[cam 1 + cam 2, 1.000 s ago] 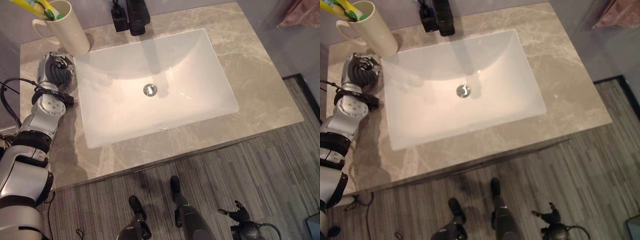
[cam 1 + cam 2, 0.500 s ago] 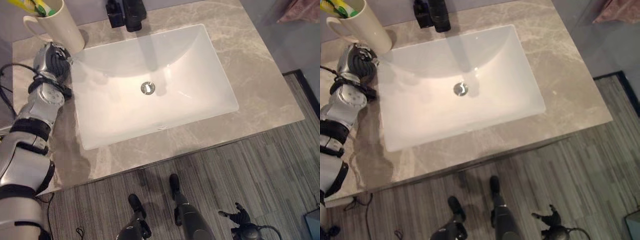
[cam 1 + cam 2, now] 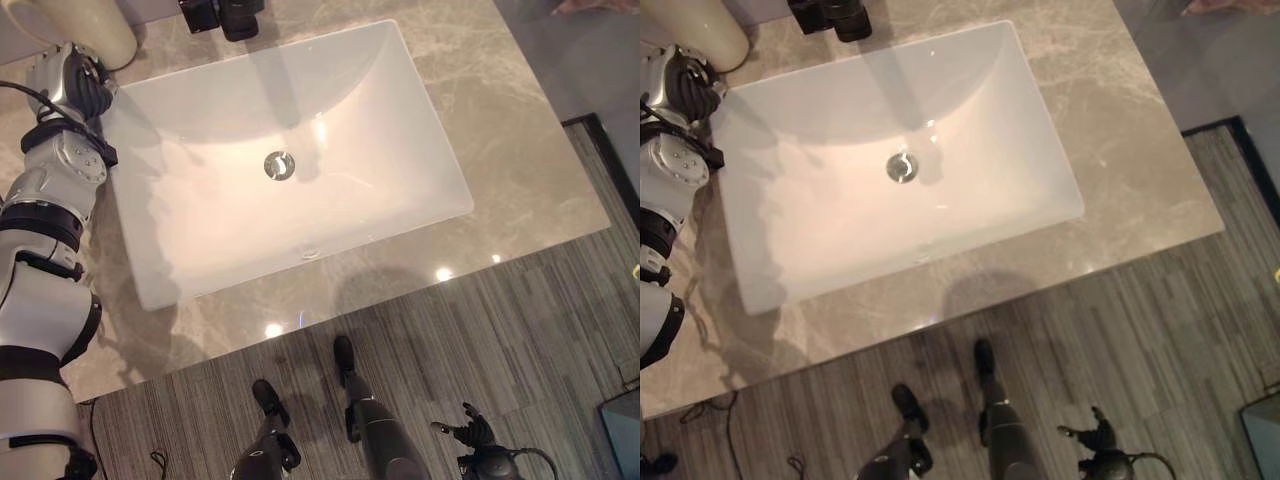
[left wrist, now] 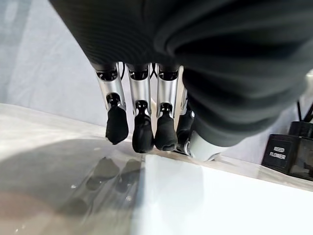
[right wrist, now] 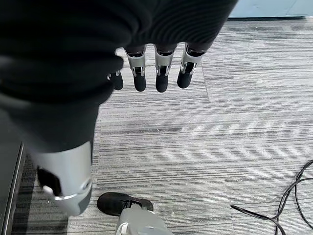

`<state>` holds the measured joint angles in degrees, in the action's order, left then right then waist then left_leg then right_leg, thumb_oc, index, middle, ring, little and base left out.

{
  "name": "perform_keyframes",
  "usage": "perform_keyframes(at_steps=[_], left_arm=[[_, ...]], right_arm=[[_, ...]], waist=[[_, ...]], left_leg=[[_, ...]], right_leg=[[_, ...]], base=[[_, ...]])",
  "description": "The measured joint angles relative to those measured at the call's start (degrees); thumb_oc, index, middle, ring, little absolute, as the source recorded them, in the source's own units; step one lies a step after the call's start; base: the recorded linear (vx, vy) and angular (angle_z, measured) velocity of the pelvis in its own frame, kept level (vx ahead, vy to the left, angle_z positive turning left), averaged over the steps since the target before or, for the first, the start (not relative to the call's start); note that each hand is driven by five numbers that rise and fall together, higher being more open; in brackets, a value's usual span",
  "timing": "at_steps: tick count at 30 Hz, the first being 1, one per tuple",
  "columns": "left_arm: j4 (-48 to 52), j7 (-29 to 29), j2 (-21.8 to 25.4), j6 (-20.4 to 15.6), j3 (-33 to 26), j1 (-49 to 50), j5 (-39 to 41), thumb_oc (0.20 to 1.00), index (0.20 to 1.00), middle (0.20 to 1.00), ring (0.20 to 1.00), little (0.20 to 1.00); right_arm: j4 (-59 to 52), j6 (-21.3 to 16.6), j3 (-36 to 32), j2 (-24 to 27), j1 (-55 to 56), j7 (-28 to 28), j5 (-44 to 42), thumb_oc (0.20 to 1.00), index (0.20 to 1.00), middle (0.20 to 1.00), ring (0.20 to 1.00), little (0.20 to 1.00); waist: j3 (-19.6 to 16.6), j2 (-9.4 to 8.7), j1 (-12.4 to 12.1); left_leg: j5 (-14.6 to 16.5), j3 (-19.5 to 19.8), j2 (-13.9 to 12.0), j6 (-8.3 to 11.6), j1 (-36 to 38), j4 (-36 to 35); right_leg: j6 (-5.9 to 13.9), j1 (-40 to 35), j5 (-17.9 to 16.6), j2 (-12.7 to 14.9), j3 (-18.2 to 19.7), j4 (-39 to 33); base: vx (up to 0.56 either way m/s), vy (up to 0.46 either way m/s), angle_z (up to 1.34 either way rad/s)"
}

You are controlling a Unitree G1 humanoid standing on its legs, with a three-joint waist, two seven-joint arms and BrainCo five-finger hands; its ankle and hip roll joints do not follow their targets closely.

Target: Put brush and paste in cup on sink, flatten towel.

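Beside the white rectangular sink basin (image 3: 280, 150), at its far left corner on the grey marble worktop (image 3: 520, 130), stands the cream ceramic cup (image 3: 85, 25). Just beside the cup rests the left hand (image 3: 70, 75), fingers (image 4: 142, 132) relaxed, empty. Well below the basin, over striped grey floor (image 5: 234, 147), hangs the right hand (image 3: 470, 437), loosely open, empty.

A small pale label of two short lines of print stands on the front of the black box (image 4: 288, 155) at the back of the table (image 4: 58, 147), though I can't make out its wording with confidence.
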<state>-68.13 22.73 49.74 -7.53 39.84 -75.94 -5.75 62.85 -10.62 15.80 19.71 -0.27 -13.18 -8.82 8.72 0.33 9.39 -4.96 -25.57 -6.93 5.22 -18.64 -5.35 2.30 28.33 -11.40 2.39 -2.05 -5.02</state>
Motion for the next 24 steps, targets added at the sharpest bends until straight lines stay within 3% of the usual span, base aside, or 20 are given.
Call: perform_keyframes(at_steps=[6, 10, 15, 20, 23, 24], left_arm=[[7.3, 3.4, -1.9, -0.2, -0.3, 0.0, -1.6, 0.2, 0.2, 0.2, 0.2, 0.2], [10.4, 4.5, -3.8, -1.9, 1.0, 0.2, -2.1, 0.2, 0.2, 0.2, 0.2, 0.2], [18.5, 4.5, -4.5, -2.4, -3.2, 6.8, -2.2, 0.2, 0.2, 0.2, 0.2, 0.2], [32.3, 4.5, -4.9, -3.6, -12.9, 19.9, -2.2, 0.2, 0.2, 0.2, 0.2, 0.2], [58.8, 3.8, -5.3, -7.8, -36.6, 50.6, 0.3, 0.2, 0.2, 0.2, 0.2, 0.2], [60.5, 3.7, -4.7, -8.5, -37.6, 54.1, 1.3, 0.2, 0.2, 0.2, 0.2, 0.2]], right_arm=[[-2.0, -0.5, 1.3, 0.0, -0.2, -0.3, 0.0, 1.0, 1.0, 1.0, 1.0, 1.0], [-2.0, -0.6, 2.2, -0.8, -1.2, -0.3, 0.1, 1.0, 1.0, 1.0, 1.0, 1.0], [-1.3, -0.3, 2.1, -0.9, -1.3, -0.3, 0.2, 1.0, 1.0, 1.0, 1.0, 1.0], [2.7, 0.7, 1.7, -0.9, -2.4, 0.0, 0.7, 1.0, 1.0, 1.0, 1.0, 1.0], [3.3, 1.9, -1.1, -1.1, -1.0, 1.1, 1.8, 1.0, 1.0, 1.0, 1.0, 1.0], [4.1, 2.1, -1.7, -1.2, 0.1, 1.3, 2.1, 1.0, 1.0, 1.0, 1.0, 1.0]], waist=[[0.0, -0.75, -0.6], [-0.2, -2.65, 1.0], [0.0, -3.44, 0.9], [0.2, -3.52, 0.4], [0.3, -4.18, -1.4], [0.3, -4.07, -3.4]], left_leg=[[0.0, 0.7, 0.1, 0.0, -0.9, 0.0], [0.0, 0.2, 0.1, -0.04, -0.7, 0.0], [0.1, 1.1, -0.5, 0.07, 2.3, 0.0], [1.1, 6.3, -1.0, 1.05, 4.6, -0.2], [1.7, 7.9, -0.8, 1.31, 6.9, -0.3], [1.6, 8.8, -0.9, 1.21, 7.2, -0.3]], right_leg=[[0.1, 0.5, 0.0, 0.1, -0.4, 0.0], [-0.24, 0.7, -0.6, 0.0, -0.2, 0.0], [-0.3, -2.1, -0.7, -0.5, -0.3, 0.1], [-0.19, -5.4, 0.1, -0.4, -3.1, 0.0], [-0.54, -8.8, 0.9, 0.2, -5.1, 0.0], [-0.52, -9.6, 1.2, 0.2, -6.2, 0.0]], base=[[0.03, 0.023, 0.05], [0.02, 0.017, -0.07], [0.02, 0.026, -0.1], [0.0, 0.047, 0.18], [-0.01, 0.08, 0.31], [0.02, 0.107, 0.37]])
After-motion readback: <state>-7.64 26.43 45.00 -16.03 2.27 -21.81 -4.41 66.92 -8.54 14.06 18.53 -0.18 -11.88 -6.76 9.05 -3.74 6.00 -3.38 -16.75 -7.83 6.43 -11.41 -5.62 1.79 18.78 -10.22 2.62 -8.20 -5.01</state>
